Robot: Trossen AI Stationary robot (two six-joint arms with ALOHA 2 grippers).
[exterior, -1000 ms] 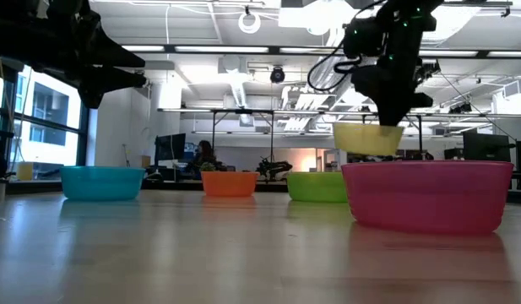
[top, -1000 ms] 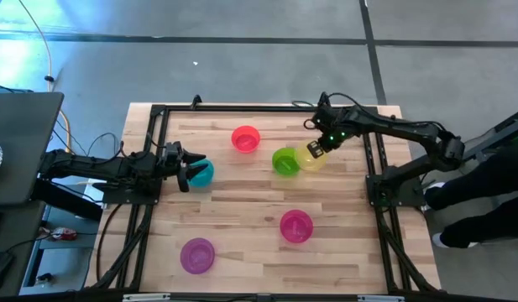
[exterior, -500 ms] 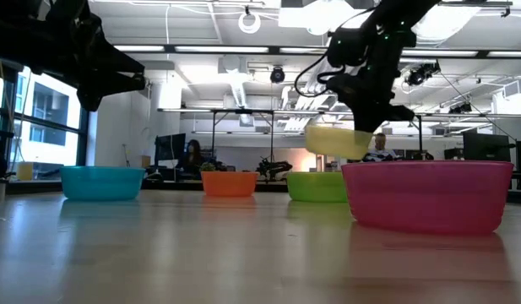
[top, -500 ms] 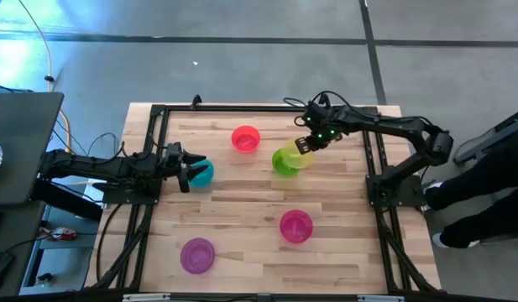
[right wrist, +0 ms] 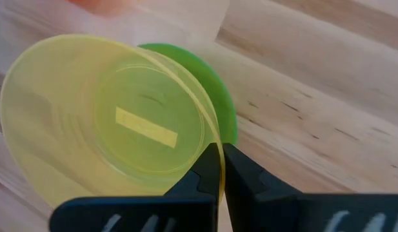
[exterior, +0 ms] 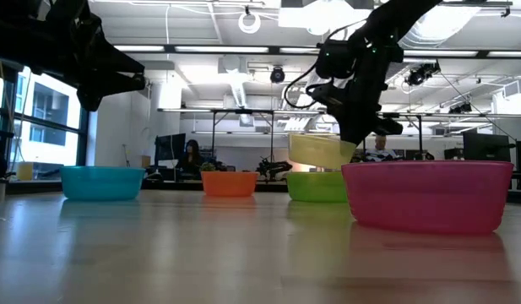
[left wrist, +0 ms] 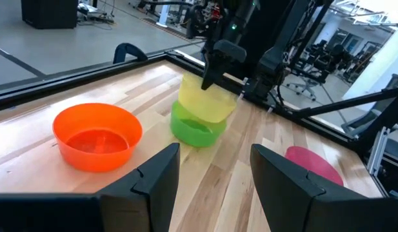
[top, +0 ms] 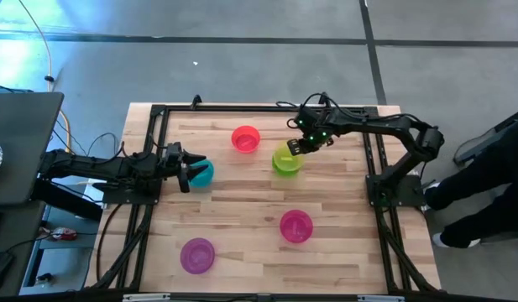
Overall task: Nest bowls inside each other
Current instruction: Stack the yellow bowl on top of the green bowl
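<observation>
Yellow bowl point(exterior: 319, 149) hangs clear above green bowl point(exterior: 315, 186), low view only.

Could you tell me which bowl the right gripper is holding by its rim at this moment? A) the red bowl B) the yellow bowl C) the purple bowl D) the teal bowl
B: the right gripper is shut on the rim of the yellow bowl, holding it in the air just above the green bowl, as the low view shows.
</observation>
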